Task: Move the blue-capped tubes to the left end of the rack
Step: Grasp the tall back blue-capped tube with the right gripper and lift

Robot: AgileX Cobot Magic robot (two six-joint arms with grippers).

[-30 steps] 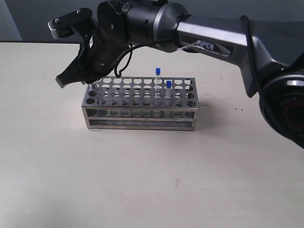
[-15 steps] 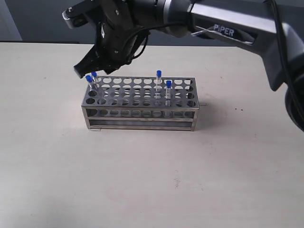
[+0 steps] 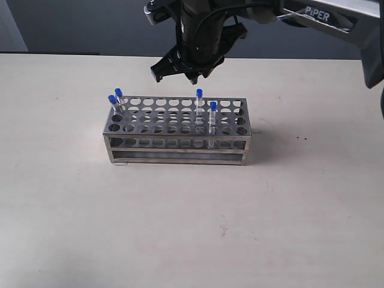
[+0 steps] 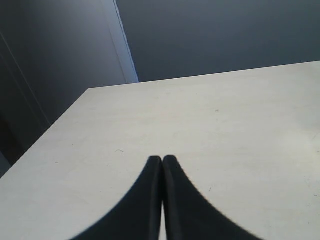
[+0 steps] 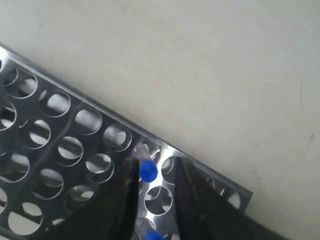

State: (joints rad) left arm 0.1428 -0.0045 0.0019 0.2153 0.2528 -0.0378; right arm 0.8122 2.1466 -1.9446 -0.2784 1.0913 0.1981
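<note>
Rectangular shiny steel test-tube rack (image 3: 177, 144) standing on the pale table (image 3: 180, 228), two thin clear blue-capped tubes (image 3: 119, 94) sitting at its 9 o'clock end, two more (image 3: 199, 94) standing toward 3 o'clock, right claw (image 3: 177, 75) hovering released above them, one blue cap (image 5: 148, 171) showing between its fingers (image 5: 192, 197), left claw (image 4: 162, 160) hanging clenched on nothing.

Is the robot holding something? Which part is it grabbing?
Nothing is held. The right tool hangs open above the rack; the left tool is shut with nothing in it.
</note>
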